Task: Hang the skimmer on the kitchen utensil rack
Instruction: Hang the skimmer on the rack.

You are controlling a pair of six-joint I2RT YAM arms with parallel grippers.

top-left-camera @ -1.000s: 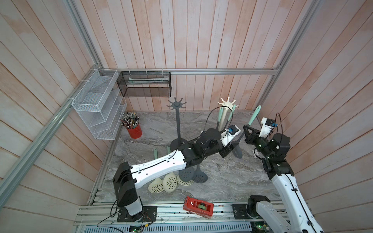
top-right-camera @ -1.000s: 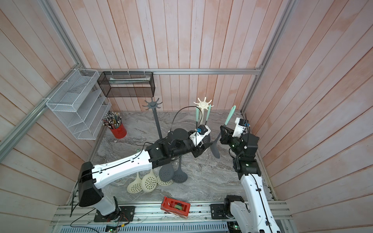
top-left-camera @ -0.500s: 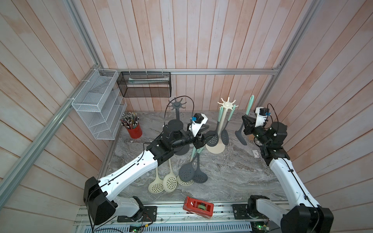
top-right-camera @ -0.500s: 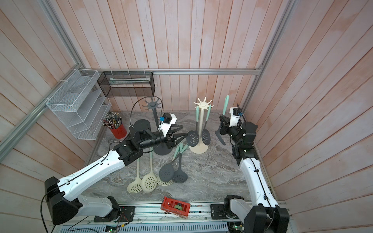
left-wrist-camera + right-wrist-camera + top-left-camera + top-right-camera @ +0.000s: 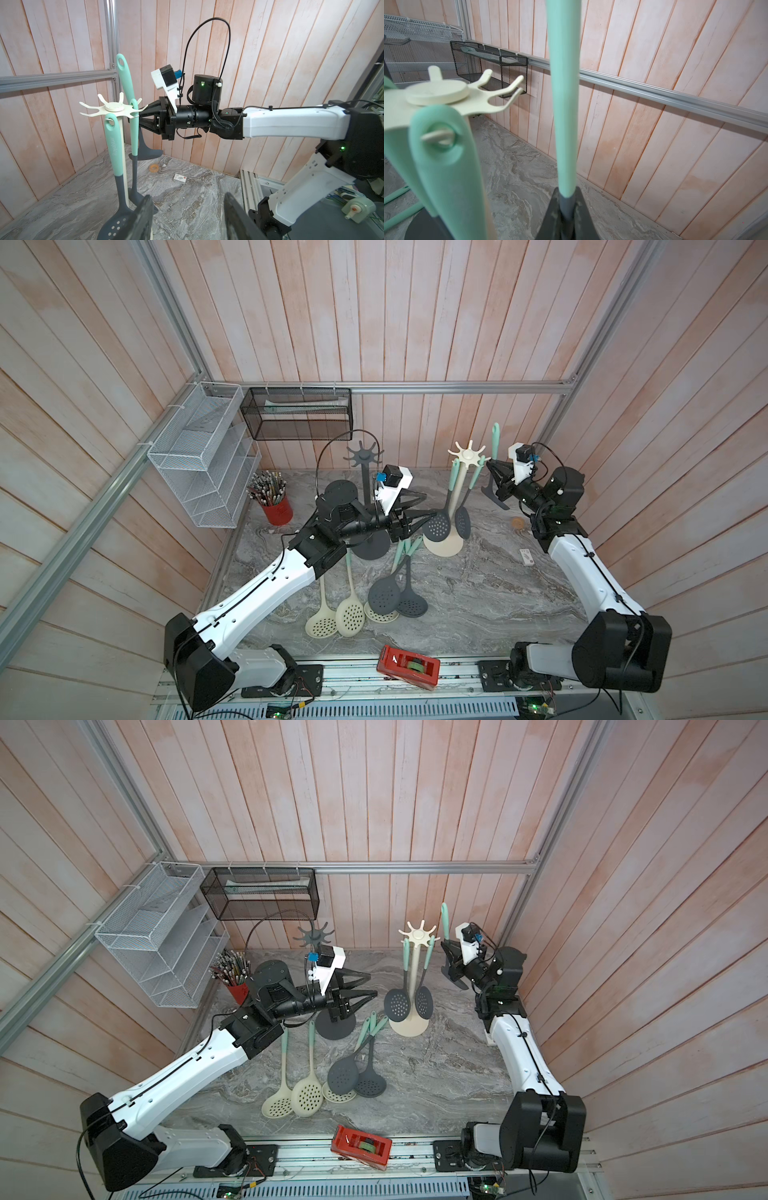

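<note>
Teal-handled skimmer (image 5: 495,439) in right hand (image 5: 495,479), beside laden rack (image 5: 469,454)

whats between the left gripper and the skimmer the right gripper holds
The cream rack with two skimmers hung on it, plain in the left wrist view.

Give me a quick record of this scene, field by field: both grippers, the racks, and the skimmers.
Right gripper: shut on teal-handled skimmer, held upright beside the cream rack, not hooked
Left gripper: open, empty
Cream rack: two hanging skimmers
Dark grey rack: no utensils on it
Table: five loose skimmers lying flat
</note>
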